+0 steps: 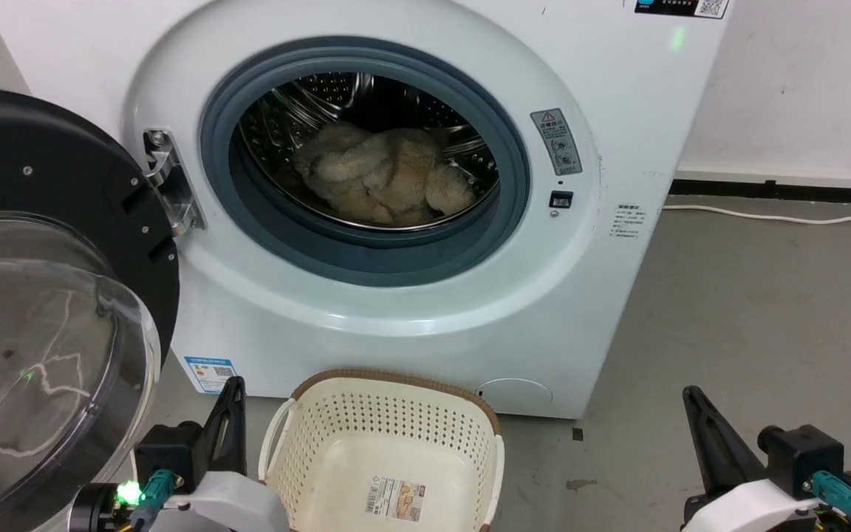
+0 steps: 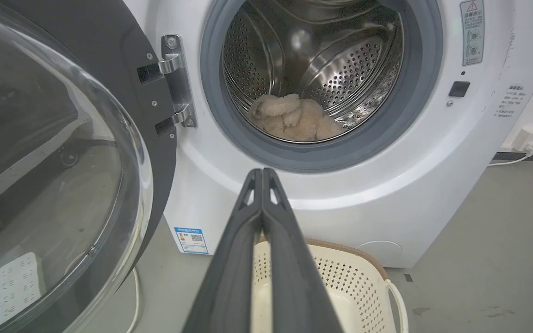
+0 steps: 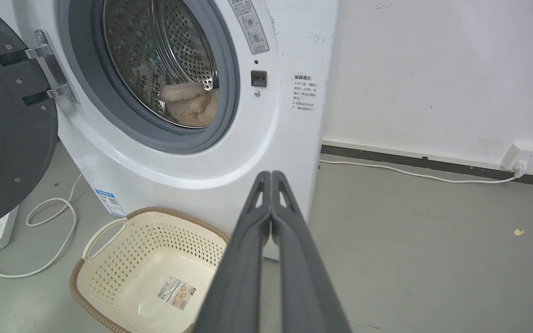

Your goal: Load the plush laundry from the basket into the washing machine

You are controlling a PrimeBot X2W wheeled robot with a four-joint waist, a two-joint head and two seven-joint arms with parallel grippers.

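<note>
You're at the tail end of the job, as far as I can judge: the plush laundry lies in the bottom of the drum of the washing machine, well behind the grey gasket, and the basket on the floor just in front of the machine shows a bare bottom with only its label. Your left gripper and right gripper both have their fingers pressed together with nothing between them, and they sit low and near, one on either side of the basket. If you count anything more as part of loading, it would be confirming that nothing is left behind. Closing up isn't in the task sentence, but it would mean swinging in the door, which stands wide open at the left, close to your left arm – so mind that clearance. What you can't settle from here: the near end of the basket is cut off by the bottom edge of the head view and partly covered by the left arm, and in the right wrist view the gripper's own fingers hide the basket's near right corner. The far wall of the drum is dim – and I can't make out a tag on the plush or say whether it is one piece.
</note>
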